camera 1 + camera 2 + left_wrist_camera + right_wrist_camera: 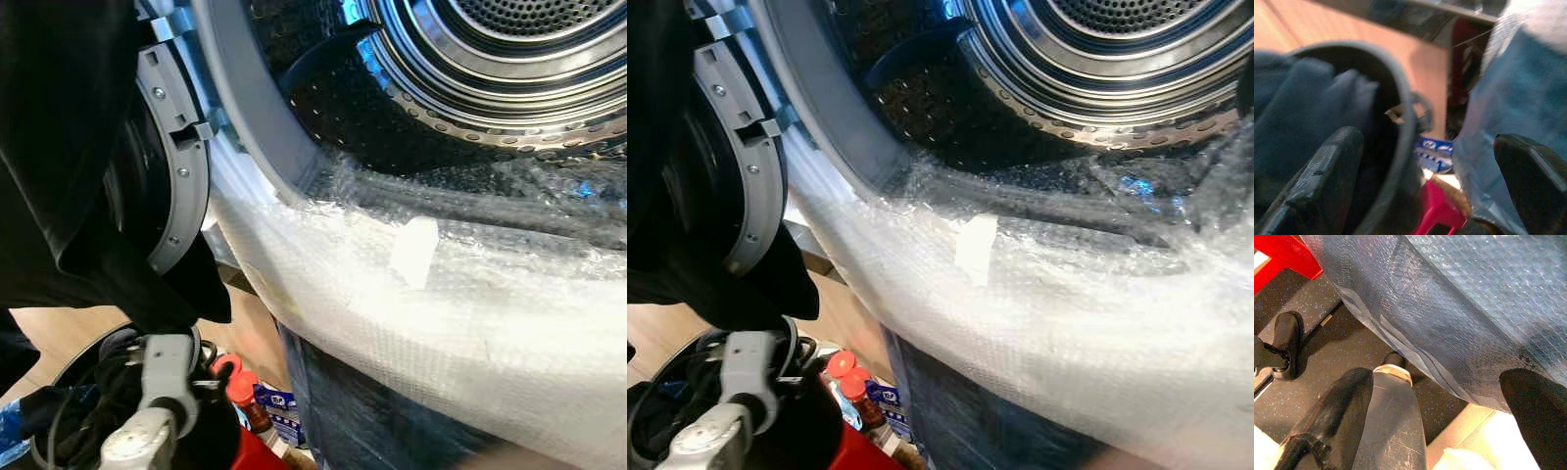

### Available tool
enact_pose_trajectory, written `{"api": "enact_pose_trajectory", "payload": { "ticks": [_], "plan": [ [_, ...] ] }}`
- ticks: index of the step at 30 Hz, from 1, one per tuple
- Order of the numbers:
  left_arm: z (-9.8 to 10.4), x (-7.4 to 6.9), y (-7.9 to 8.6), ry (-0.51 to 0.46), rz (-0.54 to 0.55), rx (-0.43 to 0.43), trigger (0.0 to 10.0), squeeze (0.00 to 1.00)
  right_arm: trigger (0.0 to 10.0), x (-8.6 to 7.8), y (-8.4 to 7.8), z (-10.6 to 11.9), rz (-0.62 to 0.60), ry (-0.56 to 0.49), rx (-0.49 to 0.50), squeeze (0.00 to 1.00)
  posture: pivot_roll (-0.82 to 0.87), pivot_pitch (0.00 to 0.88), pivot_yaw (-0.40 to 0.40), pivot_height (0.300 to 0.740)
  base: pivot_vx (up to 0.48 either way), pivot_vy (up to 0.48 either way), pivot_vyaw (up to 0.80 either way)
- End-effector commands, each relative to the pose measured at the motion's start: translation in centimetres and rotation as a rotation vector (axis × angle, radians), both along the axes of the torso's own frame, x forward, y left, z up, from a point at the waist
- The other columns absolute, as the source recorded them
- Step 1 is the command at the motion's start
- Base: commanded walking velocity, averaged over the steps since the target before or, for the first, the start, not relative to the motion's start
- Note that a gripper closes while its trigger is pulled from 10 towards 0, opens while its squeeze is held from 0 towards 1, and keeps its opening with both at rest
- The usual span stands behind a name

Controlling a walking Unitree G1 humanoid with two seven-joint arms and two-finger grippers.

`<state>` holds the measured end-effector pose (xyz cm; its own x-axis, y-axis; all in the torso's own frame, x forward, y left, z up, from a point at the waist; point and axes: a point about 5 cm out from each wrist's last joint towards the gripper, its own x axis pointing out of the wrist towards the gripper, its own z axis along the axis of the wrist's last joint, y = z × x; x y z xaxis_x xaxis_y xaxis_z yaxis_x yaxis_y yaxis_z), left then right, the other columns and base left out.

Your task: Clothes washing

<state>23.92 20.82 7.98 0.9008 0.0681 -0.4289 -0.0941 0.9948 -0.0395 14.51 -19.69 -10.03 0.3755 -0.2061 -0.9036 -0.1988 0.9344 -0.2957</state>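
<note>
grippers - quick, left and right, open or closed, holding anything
Left gripper: open, fingers wide apart, holding nothing, beside the dark basket of clothes.
Right gripper: open, holding nothing, down by the bubble-wrapped washer front.

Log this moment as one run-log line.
drum: open, bubble wrap over rim | dark garment: hanging at door | left claw: open by basket

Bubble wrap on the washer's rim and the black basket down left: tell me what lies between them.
Between the bubble wrap and the basket, the left eye view shows two red-capped bottles and a blue-labelled package, above wooden floor.
</note>
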Motion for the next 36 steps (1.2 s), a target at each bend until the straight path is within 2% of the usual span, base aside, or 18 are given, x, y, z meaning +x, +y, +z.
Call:
{"api": "enact_pose_trajectory", "payload": {
  "ticks": [1, 4, 7, 8, 10, 12, 15, 16, 20, 21, 23, 24, 27, 29, 31, 33, 34, 36],
  "plan": [
    [-0.2, -0.4, 1.3, 0.025, 0.044, 0.017, 10.0, 0.00, 10.0, -1.1, 0.8, -0.5, 0.006, 0.049, 0.021, 0.00, 0.00, 0.000, 0.201, 0.740, 0.000, 0.000, 0.00],
    [-0.3, -1.1, 1.6, 0.013, 0.060, 0.051, 10.0, 0.00, 10.0, -1.1, 0.8, -0.5, 0.004, 0.048, 0.021, 0.00, 0.00, 0.000, 0.203, 0.740, 0.000, 0.000, 0.00],
    [-0.5, -1.6, 1.8, 0.008, 0.089, 0.042, 10.0, 0.00, 10.0, -1.1, 0.7, -0.5, 0.000, 0.046, 0.021, 0.00, 0.00, 0.000, 0.206, 0.740, 0.000, 0.000, 0.00],
    [-0.4, -2.1, 1.7, -0.022, 0.092, 0.032, 10.0, 0.00, 10.0, -1.1, 0.7, -0.5, -0.003, 0.045, 0.020, 0.00, 0.00, 0.000, 0.206, 0.740, 0.000, 0.000, 0.00],
    [-0.1, -3.1, 1.6, -0.074, 0.075, 0.070, 10.0, 0.00, 10.0, -1.1, 0.6, -0.5, -0.007, 0.043, 0.018, 0.00, 0.00, 0.000, 0.204, 0.740, 0.000, 0.000, 0.00],
    [-0.1, -3.6, 1.4, -0.093, 0.068, 0.075, 10.0, 0.00, 10.0, -1.1, 0.5, -0.5, -0.007, 0.042, 0.017, 0.00, 0.00, 0.000, 0.204, 0.740, 0.000, 0.000, 0.00],
    [-0.6, -4.9, 1.9, -0.101, 0.090, 0.112, 10.0, 0.00, 10.0, -1.1, 0.5, -0.5, -0.005, 0.042, 0.013, 0.00, 0.00, 0.000, 0.204, 0.740, 0.000, 0.000, 0.00],
    [-1.0, -5.4, 2.4, -0.094, 0.091, 0.168, 10.0, 0.00, 10.0, -1.1, 0.5, -0.5, -0.006, 0.041, 0.013, 0.00, 0.01, 0.000, 0.206, 0.740, 0.000, 0.000, 0.00],
    [-1.5, -5.9, 3.4, -0.091, 0.147, 0.183, 10.0, 0.00, 10.0, -1.0, 0.6, -0.4, -0.006, 0.037, 0.016, 0.00, 0.01, 0.000, 0.205, 0.740, 0.000, 0.000, 0.00],
    [-1.6, -6.0, 4.1, -0.093, 0.187, 0.179, 10.0, 0.00, 10.0, -0.8, 0.7, -0.4, -0.012, 0.032, 0.019, 0.00, 0.01, 0.000, 0.205, 0.740, 0.000, 0.000, 0.00],
    [-1.5, -5.9, 4.4, -0.098, 0.225, 0.163, 10.0, 0.00, 10.0, -0.7, 0.7, -0.3, -0.021, 0.026, 0.023, 0.00, 0.02, 0.000, 0.206, 0.740, 0.000, 0.000, 0.00],
    [-1.7, -5.7, 4.6, -0.091, 0.265, 0.124, 10.0, 0.00, 10.0, -0.5, 0.8, -0.3, -0.024, 0.020, 0.025, 0.00, 0.02, 0.000, 0.207, 0.740, 0.000, 0.000, 0.00],
    [-1.9, -5.6, 4.7, -0.084, 0.284, 0.093, 10.0, 0.00, 10.0, -0.5, 0.8, -0.3, -0.023, 0.019, 0.025, 0.00, 0.02, 0.000, 0.205, 0.740, 0.000, 0.000, 0.00],
    [-2.8, -5.6, 4.9, -0.056, 0.280, 0.054, 10.0, 0.00, 10.0, -0.4, 0.9, -0.3, -0.016, 0.020, 0.025, 0.00, 0.02, 0.000, 0.202, 0.740, 0.000, 0.000, 0.00],
    [-3.5, -6.2, 4.7, -0.021, 0.249, 0.043, 10.0, 0.00, 10.0, -0.4, 0.9, -0.3, -0.020, 0.017, 0.027, 0.00, 0.02, 0.000, 0.205, 0.740, 0.000, 0.000, 0.00],
    [-4.1, -6.6, 4.7, -0.005, 0.266, 0.022, 10.0, 0.00, 10.0, -0.4, 0.9, -0.3, -0.025, 0.015, 0.027, 0.00, 0.02, 0.000, 0.207, 0.740, 0.000, 0.000, 0.00],
    [-4.9, -7.1, 4.8, 0.030, 0.323, -0.037, 10.0, 0.00, 10.0, -0.4, 0.9, -0.3, -0.026, 0.017, 0.027, 0.00, 0.02, 0.000, 0.207, 0.740, 0.000, 0.000, 0.00],
    [-5.4, -7.3, 5.0, 0.056, 0.355, -0.077, 10.0, 0.00, 10.0, -0.5, 0.8, -0.3, -0.025, 0.020, 0.027, 0.00, 0.03, 0.000, 0.204, 0.740, 0.000, 0.000, 0.00]
  ]
}}
